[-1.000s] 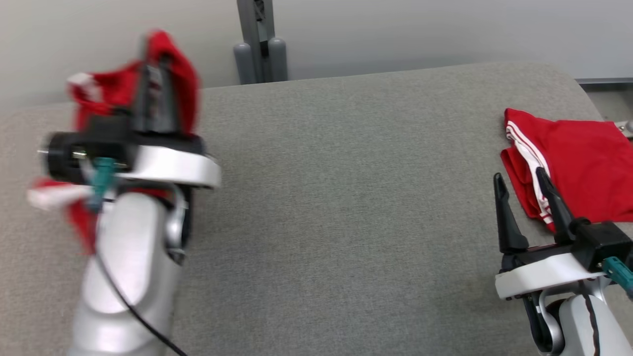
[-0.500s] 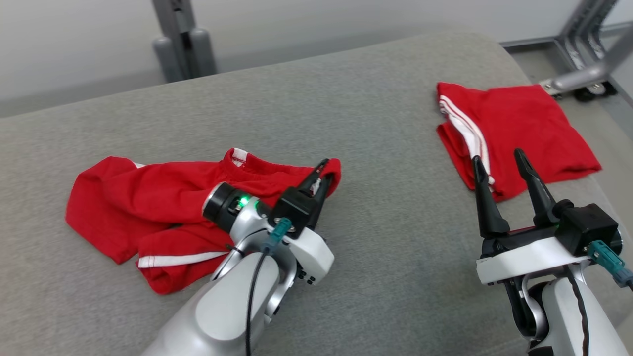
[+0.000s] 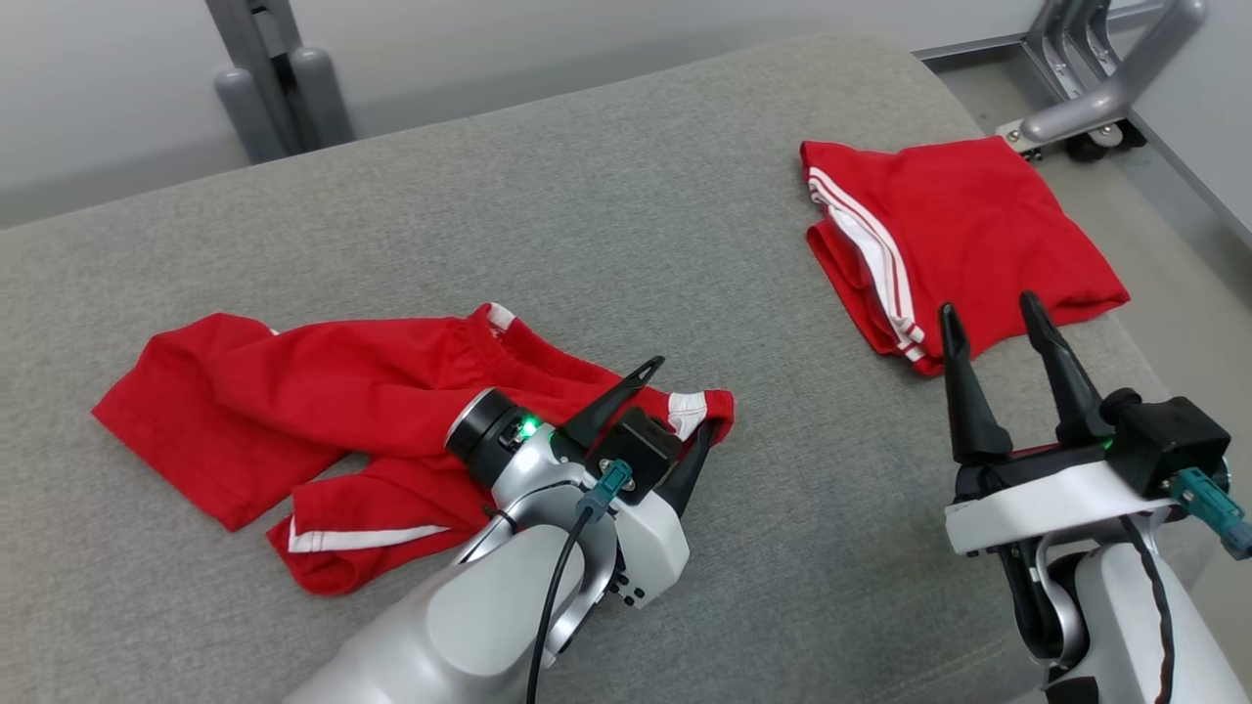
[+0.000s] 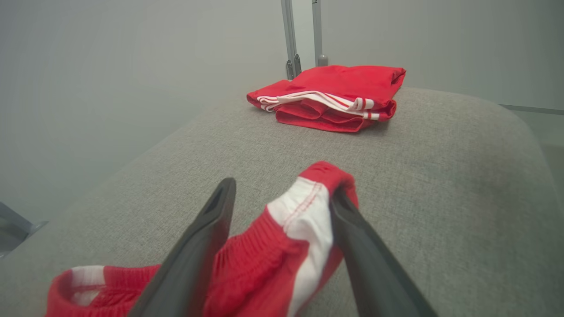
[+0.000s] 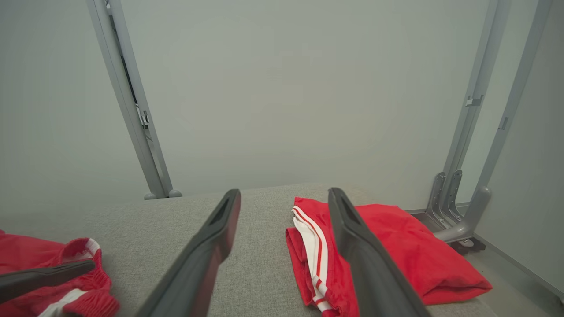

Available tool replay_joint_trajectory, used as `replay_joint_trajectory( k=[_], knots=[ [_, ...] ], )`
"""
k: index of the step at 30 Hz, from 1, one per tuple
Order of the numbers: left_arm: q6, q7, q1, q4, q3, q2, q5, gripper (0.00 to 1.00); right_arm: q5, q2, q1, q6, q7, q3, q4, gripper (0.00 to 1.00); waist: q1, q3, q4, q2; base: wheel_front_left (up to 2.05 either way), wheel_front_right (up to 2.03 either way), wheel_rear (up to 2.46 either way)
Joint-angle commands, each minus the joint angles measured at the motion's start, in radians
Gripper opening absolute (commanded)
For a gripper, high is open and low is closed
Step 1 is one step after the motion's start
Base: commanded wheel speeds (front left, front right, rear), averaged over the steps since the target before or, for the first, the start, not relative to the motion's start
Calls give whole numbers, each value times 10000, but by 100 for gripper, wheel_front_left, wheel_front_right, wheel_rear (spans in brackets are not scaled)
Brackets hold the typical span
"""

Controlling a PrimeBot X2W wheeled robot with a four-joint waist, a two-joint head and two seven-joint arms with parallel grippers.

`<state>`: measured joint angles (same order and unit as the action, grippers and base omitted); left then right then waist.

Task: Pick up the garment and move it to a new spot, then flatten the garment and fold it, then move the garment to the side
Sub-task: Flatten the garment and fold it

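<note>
Red garment (image 3: 323, 391) lies crumpled and unfolded on the gray padded tabletop (image 3: 636, 215), on the robot's left side, with white trim showing at the hem and at the waistband corner. Left gripper (image 3: 675, 416) sits low at the garment's right end. Its fingers are apart and straddle the white-patched waistband corner. In the left wrist view the cloth (image 4: 264, 264) bunches between them and touches one finger, and nothing is clamped. Right gripper (image 3: 990, 313) hovers above the tabletop with fingers spread and nothing between them. Its tips point toward a second red garment (image 3: 968, 215), which lies folded with white stripes along one edge near the far right corner, well apart from the first. A gray metal post (image 3: 279, 88) stands behind the tabletop.
</note>
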<state>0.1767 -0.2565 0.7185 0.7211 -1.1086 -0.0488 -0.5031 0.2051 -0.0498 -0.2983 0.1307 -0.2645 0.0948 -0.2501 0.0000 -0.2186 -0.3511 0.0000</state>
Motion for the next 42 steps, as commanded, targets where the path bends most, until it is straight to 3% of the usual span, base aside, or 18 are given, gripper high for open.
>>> replay_joint_trajectory(
  k=[1,6,11,17,22,28,35,42],
  knots=[
    [35,-52,234,83,-191,-47,-257,100,1,-31,-39,2,-12,-114,-64,100,0,35,161,0,0,0,0],
    [185,-69,443,200,-516,-44,-854,100,-177,-37,-49,2,-12,-271,-62,100,0,181,653,0,0,0,0],
    [69,-77,561,205,-846,-39,-1293,100,-375,-42,24,2,-12,-392,-25,100,0,440,1186,0,0,0,0],
    [410,-79,433,-268,-214,-47,-1283,100,-541,-42,230,2,-12,-541,72,100,0,711,1821,0,0,0,0],
    [893,-72,-225,-1231,1779,-399,-583,100,-677,-133,471,2,-12,-569,207,100,0,968,2506,0,0,0,0],
    [1064,-73,-2126,-3525,4762,-993,564,100,-690,-313,725,2,-12,-661,224,100,0,1227,3161,0,0,0,0],
    [466,-73,-4500,-4289,7074,-742,1295,100,-729,-409,1118,2,-12,-779,157,100,0,1528,3686,0,0,0,0],
    [-451,-74,-5278,-3689,7900,-222,1813,100,-736,-429,1172,2,-12,-760,101,100,0,1549,3832,0,0,0,0]
  ],
)
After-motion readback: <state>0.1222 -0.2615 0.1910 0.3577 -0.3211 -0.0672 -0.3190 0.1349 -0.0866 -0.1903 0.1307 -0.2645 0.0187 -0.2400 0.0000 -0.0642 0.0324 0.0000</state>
